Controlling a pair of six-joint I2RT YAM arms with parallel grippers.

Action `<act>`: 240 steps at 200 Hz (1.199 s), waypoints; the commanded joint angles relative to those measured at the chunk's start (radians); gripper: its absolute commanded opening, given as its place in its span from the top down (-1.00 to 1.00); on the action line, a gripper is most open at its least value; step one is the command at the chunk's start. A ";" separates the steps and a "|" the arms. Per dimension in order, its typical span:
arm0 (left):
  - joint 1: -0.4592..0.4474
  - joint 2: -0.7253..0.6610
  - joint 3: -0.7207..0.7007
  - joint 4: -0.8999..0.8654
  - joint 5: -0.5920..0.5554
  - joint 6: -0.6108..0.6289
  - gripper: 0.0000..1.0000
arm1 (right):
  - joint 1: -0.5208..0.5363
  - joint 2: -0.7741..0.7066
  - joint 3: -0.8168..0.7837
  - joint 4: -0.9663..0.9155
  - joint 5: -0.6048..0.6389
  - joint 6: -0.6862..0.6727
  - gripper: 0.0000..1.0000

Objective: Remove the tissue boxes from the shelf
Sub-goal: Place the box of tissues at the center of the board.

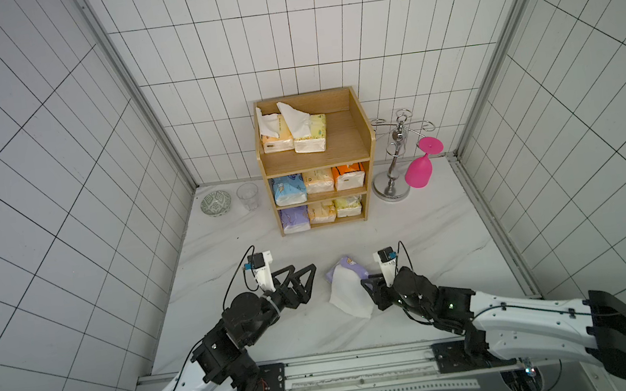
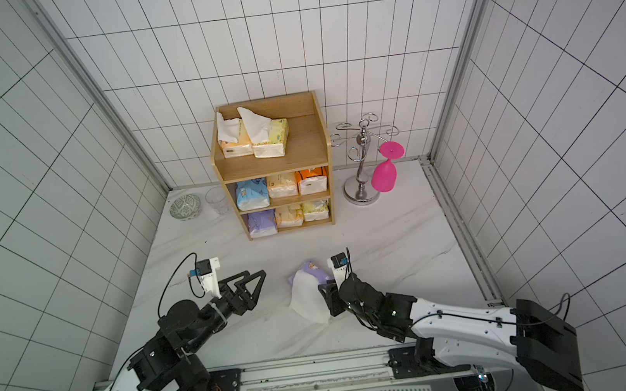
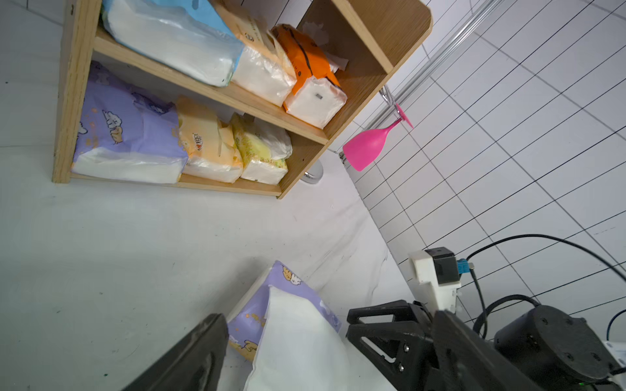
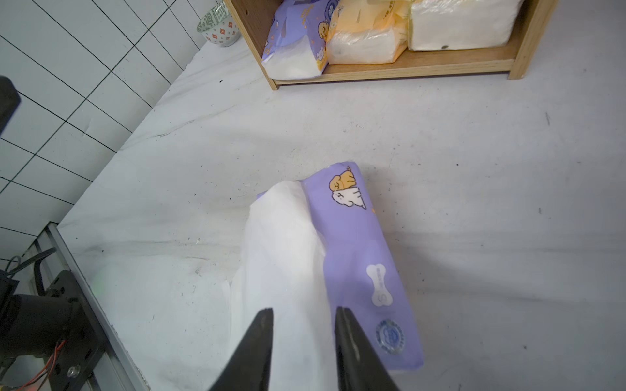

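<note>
Purple tissue pack (image 1: 349, 266) off the shelf (image 1: 361, 119); right gripper (image 4: 303, 311) parted over its tissue.
The purple tissue pack lies flat on the table (image 1: 434, 238), in front of the shelf and well apart from it. Its white tissue sheet (image 4: 281, 243) spills toward the right gripper, whose jaws stand apart astride the sheet without pinching it. The left gripper (image 1: 310, 282) hangs nearby, spread wide and empty. Eight more tissue packs (image 1: 318, 181) sit on the shelf's three tiers.
</note>
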 commanded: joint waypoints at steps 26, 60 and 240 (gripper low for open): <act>-0.010 0.087 -0.028 -0.013 0.005 -0.043 -0.95 | 0.009 -0.175 0.017 -0.302 0.153 0.080 -0.36; -0.015 0.162 -0.065 0.074 0.000 -0.061 -0.95 | -0.140 -0.151 0.055 -0.432 0.035 0.077 -0.39; -0.018 -0.161 -0.125 -0.297 -0.214 -0.068 -0.97 | -0.097 0.400 0.246 -0.119 -0.146 0.079 -0.30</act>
